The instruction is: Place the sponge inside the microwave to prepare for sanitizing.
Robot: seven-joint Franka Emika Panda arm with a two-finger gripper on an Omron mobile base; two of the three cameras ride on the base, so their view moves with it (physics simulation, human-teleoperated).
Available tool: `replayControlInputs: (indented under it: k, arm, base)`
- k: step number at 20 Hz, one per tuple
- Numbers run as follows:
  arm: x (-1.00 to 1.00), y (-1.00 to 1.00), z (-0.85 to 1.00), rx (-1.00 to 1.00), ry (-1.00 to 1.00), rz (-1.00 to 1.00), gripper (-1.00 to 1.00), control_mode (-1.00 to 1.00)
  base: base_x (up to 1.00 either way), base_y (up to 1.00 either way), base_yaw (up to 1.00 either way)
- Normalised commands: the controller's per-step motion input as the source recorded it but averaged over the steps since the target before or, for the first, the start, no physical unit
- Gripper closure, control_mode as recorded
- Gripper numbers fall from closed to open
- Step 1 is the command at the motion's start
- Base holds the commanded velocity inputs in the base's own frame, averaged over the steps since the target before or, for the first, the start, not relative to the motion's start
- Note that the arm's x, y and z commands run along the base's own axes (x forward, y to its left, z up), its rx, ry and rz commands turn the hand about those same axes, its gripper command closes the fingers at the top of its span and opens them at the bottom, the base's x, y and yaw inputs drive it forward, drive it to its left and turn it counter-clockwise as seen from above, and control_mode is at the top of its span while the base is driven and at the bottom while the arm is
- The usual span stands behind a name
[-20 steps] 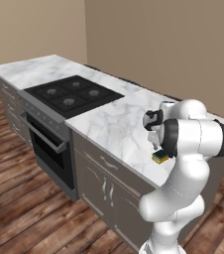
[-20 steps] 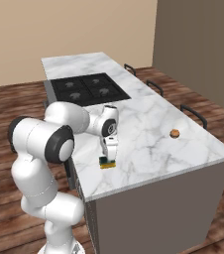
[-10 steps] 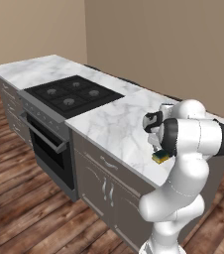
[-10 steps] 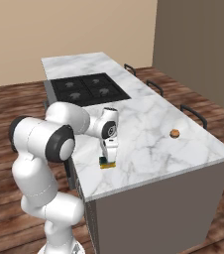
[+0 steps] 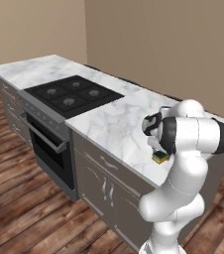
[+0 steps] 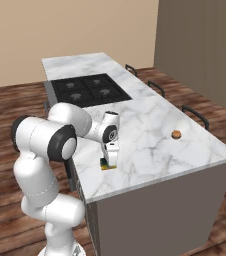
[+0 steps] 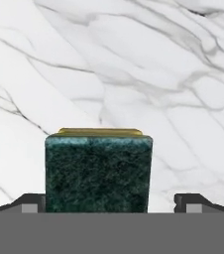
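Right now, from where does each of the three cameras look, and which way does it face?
Left base view: behind the arm on its left, facing forward and down over the marble counter and cooktop; the white arm rises at lower right.
Right base view: behind the arm on its right, facing the same counter; the arm rises at lower left, gripper over the sponge.
Hand view: on the hand, looking down at the sponge between open jaws.
All three views share the sponge on the marble.
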Motion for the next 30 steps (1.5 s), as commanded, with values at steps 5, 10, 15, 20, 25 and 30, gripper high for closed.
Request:
replayControlInputs:
  k: [5,10,15,20,25,30]
  arm:
    - [0.00,0.00,-0.24,0.00,-0.04,0.00,-1.00,-1.00]
    - [0.00,0.00,-0.25,0.00,-0.07,-0.01,-1.00,-1.00]
    - [0.00,0.02,-0.14,0.00,-0.08,0.00,1.00,-1.00]
    - [0.00,0.00,-0.04,0.00,-0.01,0.00,1.00,-1.00]
    - [-0.11,-0.02,0.22,0.00,0.00,0.00,1.00,-1.00]
    - [-0.43,-0.03,0.95,0.00,0.00,0.01,1.00,-1.00]
  base:
    - [0.00,0.00,0.00]
    - [0.00,0.00,0.00]
    - [0.00,0.00,0.00]
    - [0.00,0.00,0.00]
    - [0.00,0.00,0.00]
    - [0.00,0.00,0.00]
